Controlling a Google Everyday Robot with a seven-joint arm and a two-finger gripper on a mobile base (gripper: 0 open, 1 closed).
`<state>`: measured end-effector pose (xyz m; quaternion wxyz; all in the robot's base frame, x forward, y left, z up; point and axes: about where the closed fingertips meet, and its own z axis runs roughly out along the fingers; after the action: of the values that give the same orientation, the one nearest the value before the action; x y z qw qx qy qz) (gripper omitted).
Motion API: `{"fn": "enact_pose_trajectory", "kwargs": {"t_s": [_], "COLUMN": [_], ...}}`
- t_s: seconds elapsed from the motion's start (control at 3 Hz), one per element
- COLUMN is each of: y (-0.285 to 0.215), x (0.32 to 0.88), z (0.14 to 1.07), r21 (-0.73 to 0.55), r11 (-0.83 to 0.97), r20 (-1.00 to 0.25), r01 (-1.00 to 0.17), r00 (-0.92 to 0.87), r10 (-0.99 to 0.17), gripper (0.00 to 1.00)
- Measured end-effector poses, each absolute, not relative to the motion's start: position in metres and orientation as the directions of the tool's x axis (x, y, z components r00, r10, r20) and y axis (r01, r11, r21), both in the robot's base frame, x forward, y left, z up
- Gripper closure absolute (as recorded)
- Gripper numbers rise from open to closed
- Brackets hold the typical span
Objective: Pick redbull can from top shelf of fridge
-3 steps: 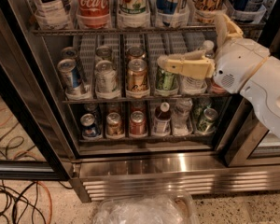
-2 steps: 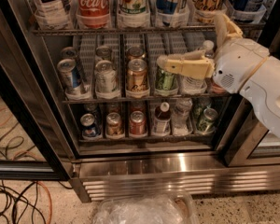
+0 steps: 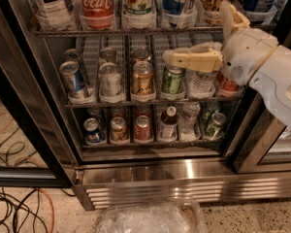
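Note:
The fridge (image 3: 150, 171) stands open in front of me, its wire racks full of drinks. A slim blue and silver redbull can (image 3: 72, 79) stands at the left end of the middle rack, with a second one (image 3: 73, 57) behind it. Above them the top shelf (image 3: 136, 32) carries mostly cans. My gripper (image 3: 198, 33) hovers at the right side of the fridge, in front of the middle rack, far right of the redbull can. It is open and holds nothing; one cream finger (image 3: 194, 58) points left over a green can (image 3: 173, 80).
The middle rack also holds silver, gold and red cans. Short cans and small bottles fill the bottom rack (image 3: 150, 141). The black door frame (image 3: 34, 130) stands at left and cables (image 3: 14, 212) lie on the floor. A clear plastic bin (image 3: 150, 220) sits below.

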<state>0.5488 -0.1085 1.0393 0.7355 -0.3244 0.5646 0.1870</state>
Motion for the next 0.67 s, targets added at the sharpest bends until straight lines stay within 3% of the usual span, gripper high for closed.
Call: {"fn": "enact_pose_trajectory", "kwargs": {"t_s": [0.67], "y": [-0.0811], "x": [0.5717], "z": [1.0401], "r21": [-0.267], "r11": [0.684], "r20": [-0.95], "r01": [-0.679], "r00": [0.304], "r10": [-0.069], "gripper": [0.0]}}
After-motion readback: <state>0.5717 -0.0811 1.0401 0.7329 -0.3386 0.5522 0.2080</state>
